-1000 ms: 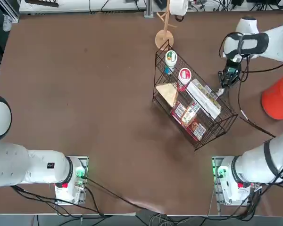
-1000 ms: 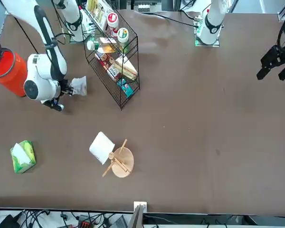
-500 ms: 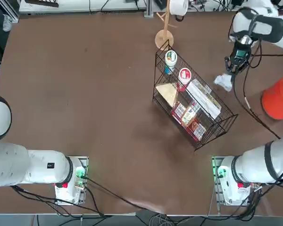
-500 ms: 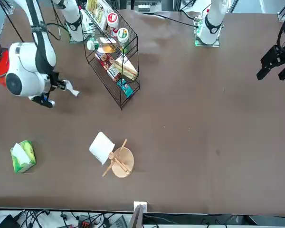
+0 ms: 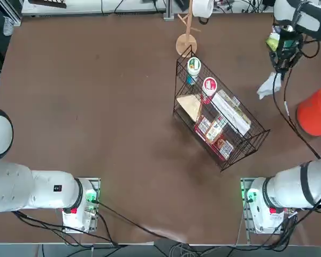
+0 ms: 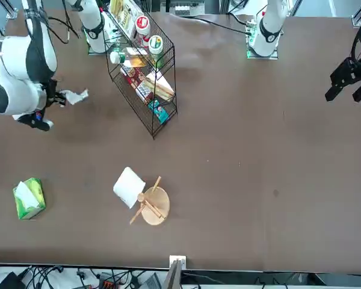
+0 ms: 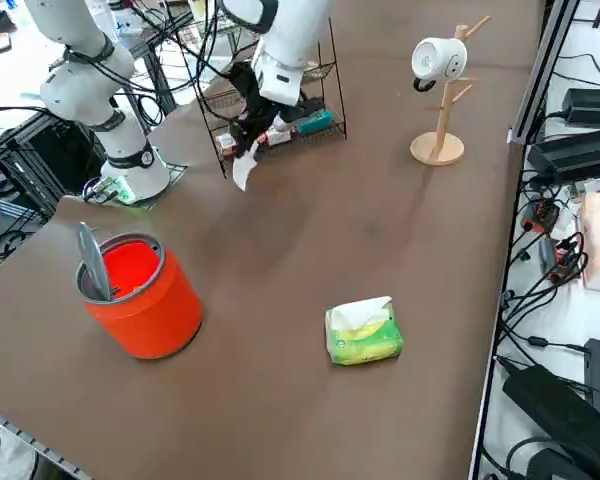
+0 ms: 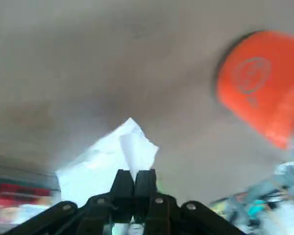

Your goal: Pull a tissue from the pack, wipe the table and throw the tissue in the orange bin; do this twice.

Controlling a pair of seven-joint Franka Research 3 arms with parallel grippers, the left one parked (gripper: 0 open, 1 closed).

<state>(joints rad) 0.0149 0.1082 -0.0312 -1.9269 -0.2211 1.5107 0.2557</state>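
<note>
My gripper: right gripper [image 8: 134, 182] was up over the table's far right part, fingers pinched tight together on a tissue.
Tissue: the white tissue [image 5: 268, 85] hung crumpled from my fingertips, dangling clear of the table [image 5: 96, 107] between the wire basket and the orange bin.
Wire basket: the black wire basket [image 5: 220, 120] sat just to the left of me, tilted, stuffed with snack packets and a couple of round tubs. No contact with the tissue as far as I could see.
Orange bin: the orange bin [image 7: 140, 297] stood upright near the table's right edge, nearer my base than the gripper was, with something grey sticking up along its rim. Tissue wasn't over it, just off to the side.
Pack: the green and yellow pack [image 7: 363, 333] lay flat at the far right of the table, well apart from my gripper, with a bit of white tissue poking out the top.
Mug stand: a wooden mug stand [image 6: 149, 205] with a white mug [image 6: 129, 186] on it stood at the far edge, left of the pack.
</note>
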